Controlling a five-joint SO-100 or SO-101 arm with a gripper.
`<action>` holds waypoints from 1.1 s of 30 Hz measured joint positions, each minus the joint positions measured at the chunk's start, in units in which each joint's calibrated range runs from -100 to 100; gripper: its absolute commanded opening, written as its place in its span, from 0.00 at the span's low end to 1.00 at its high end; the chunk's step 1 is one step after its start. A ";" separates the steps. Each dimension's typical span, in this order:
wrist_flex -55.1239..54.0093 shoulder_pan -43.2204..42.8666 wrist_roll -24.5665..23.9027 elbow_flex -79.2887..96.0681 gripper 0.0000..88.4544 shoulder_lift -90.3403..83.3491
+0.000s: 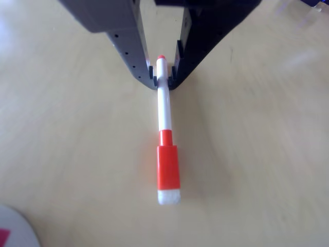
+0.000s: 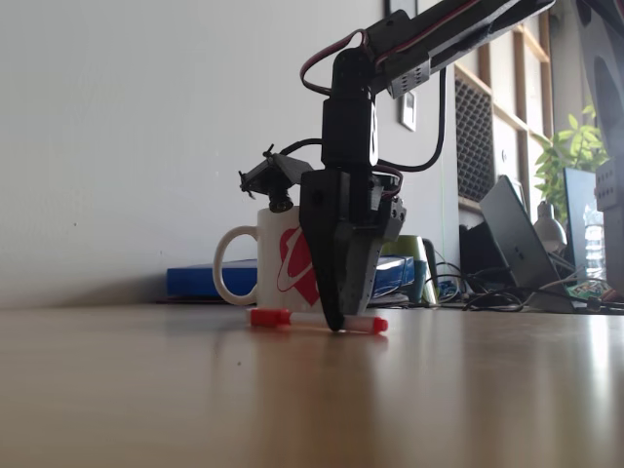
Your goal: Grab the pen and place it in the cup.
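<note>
The pen (image 1: pixel 165 110) is being clamped near its small red end by the gripper (image 1: pixel 163 78), the two jaws closed narrow against the white barrel on either side. In the other view the pen is being shown lying lengthwise on the pale wooden table (image 1: pixel 257 170), red cap toward the bottom of the view, white tip at the very end. A white rounded edge with a bit of red is being glimpsed at the bottom left corner (image 1: pixel 15 229); it cannot be told what it is.

In the fixed view the gripper (image 2: pixel 334 324) is being pointed straight down, tips at the table (image 2: pixel 292 400), with the pen (image 2: pixel 314 320) lying flat across them, red at both ends. The cup (image 2: pixel 278 263), white with a red swirl and a handle, is being seen standing behind the gripper, near the pen but apart from it. A blue flat object (image 2: pixel 200 281) is lying behind the cup.
</note>
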 measured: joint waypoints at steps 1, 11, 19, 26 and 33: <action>0.25 0.00 0.00 0.00 0.01 -0.51; -0.08 0.22 3.86 0.00 0.01 -10.95; -2.03 0.96 6.45 0.09 0.01 -21.05; -8.47 9.59 8.99 0.62 0.01 -33.09; -20.51 20.22 10.75 7.36 0.01 -39.16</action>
